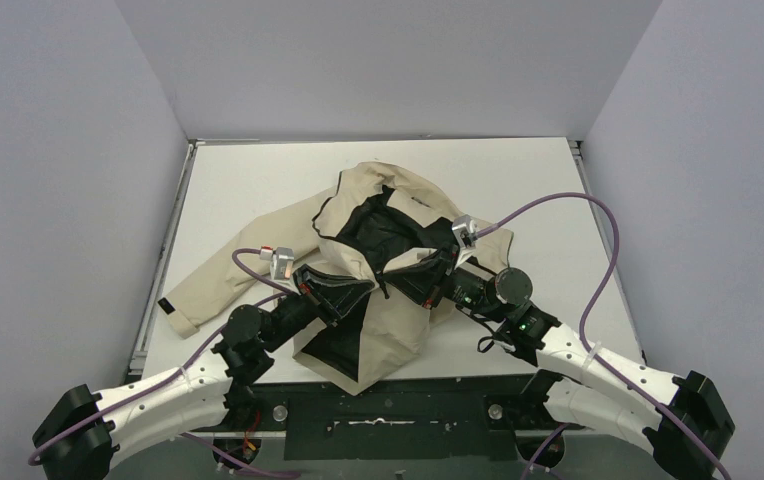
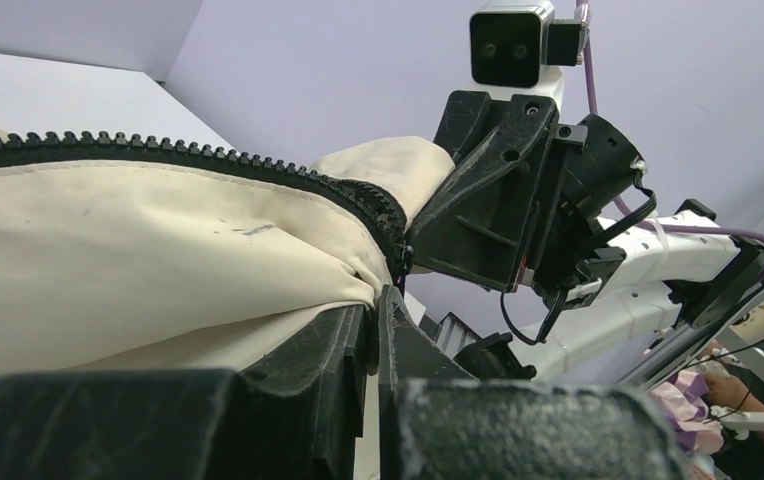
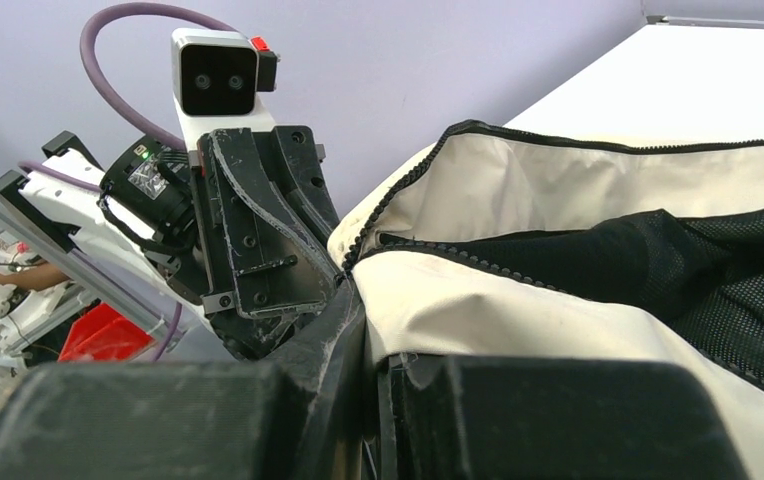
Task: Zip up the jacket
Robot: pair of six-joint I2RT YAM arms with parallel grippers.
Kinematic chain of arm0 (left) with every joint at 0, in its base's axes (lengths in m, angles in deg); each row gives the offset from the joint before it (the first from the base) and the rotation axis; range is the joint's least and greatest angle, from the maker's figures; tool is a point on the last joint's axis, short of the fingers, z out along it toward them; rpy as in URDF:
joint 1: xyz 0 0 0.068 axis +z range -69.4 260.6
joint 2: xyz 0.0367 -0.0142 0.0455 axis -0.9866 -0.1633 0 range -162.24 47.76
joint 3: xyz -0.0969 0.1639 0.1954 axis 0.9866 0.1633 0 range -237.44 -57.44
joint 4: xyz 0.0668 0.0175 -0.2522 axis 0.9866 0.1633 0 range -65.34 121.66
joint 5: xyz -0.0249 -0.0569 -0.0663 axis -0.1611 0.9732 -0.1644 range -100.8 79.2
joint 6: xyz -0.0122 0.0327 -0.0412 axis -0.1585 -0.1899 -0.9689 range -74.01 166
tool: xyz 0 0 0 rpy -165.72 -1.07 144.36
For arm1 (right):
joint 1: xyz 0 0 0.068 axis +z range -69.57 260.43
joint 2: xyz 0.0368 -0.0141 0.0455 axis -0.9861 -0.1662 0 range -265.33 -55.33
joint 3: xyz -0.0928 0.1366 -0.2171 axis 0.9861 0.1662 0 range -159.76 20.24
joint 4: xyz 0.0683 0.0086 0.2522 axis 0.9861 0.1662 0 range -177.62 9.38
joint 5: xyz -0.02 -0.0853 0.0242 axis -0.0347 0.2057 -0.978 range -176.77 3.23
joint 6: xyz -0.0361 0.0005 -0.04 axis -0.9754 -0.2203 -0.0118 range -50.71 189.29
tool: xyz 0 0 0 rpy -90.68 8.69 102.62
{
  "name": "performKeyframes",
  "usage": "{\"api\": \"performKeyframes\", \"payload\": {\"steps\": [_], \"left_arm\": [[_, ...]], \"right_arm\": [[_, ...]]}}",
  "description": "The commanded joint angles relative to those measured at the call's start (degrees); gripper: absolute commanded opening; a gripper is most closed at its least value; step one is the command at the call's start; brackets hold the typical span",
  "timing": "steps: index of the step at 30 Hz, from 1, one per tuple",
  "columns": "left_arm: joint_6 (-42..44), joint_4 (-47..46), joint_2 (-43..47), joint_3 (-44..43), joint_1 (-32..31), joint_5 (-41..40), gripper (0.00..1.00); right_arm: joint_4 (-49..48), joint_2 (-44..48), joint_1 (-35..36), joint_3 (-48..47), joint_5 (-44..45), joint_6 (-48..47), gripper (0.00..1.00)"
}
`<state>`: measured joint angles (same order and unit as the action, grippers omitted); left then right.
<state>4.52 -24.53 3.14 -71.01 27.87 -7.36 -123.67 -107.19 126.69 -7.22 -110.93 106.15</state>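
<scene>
Top external — left hand [image 1: 363, 286], right hand [image 1: 416, 270] tight on beige jacket [image 1: 398, 325] — toothed zipper [image 2: 208, 156]

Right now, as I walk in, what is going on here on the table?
Two robot arms are working on a beige jacket that lies on the table. The left gripper and the right gripper are each shut on a front edge of the jacket, close together by the zipper. Beyond them the front lies open, with the black lining showing, so the zipping is not yet done.
</scene>
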Motion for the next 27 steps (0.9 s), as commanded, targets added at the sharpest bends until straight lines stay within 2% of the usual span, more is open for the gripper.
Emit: {"api": "performKeyframes", "payload": {"steps": [1,7,12,19,27], "left_arm": [[1.4,6.3,-1.3,0.5,-2.3,8.2,0.00],[1.5,6.7,-1.1,0.5,-2.7,7.9,0.00],[1.1,7.2,1.3,0.9,-2.8,6.8,0.00],[0.2,8.1,0.6,1.2,-2.7,7.3,0.00],[-2.7,10.1,-3.5,1.2,-2.6,8.5,0.00]], "right_arm": [[-14.6,2.2,-1.1,-8.3,10.7,-0.8,0.00],[-13.5,2.4,-1.2,-8.8,10.2,-0.9,0.00],[-10.9,3.5,-1.2,-4.8,10.8,-0.3,0.00],[-8.2,7.1,-1.2,1.6,15.6,2.2,0.00],[-1.2,10.3,-1.2,3.7,22.3,5.8,0.04]]}}
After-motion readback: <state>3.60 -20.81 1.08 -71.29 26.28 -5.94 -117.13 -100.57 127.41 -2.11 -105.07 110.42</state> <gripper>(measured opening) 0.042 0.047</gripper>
